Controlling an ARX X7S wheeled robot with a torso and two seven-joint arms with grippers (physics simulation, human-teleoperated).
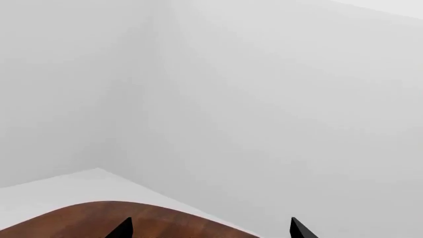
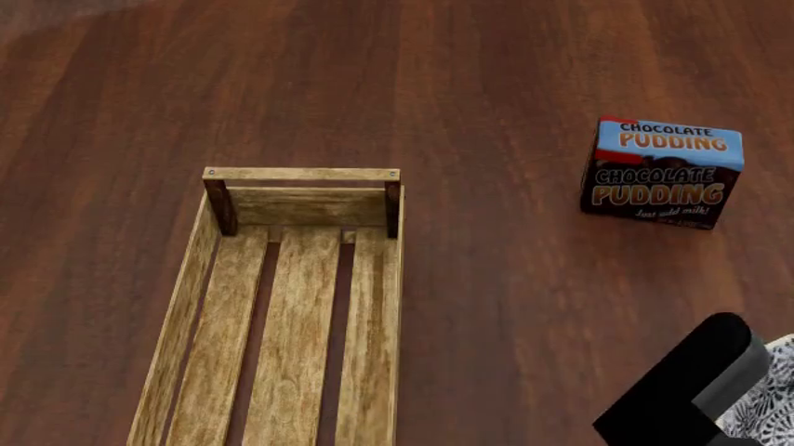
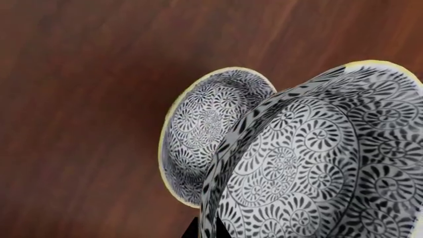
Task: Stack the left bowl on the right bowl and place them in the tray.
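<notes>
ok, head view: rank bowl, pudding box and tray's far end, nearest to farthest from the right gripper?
1. Bowl, bottom-right corner.
2. Pudding box, farther back, right side.
3. Tray's far end, left of centre.

1 patterned bowl is held in the right gripper, the other is on the table; the slatted tray (image 2: 279, 316) lies apart.

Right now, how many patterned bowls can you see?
2. In the right wrist view, the near bowl fills the foreground, tilted, with the far bowl partly behind it over the wooden table. The head view catches only a patterned sliver at its lower right corner.
</notes>
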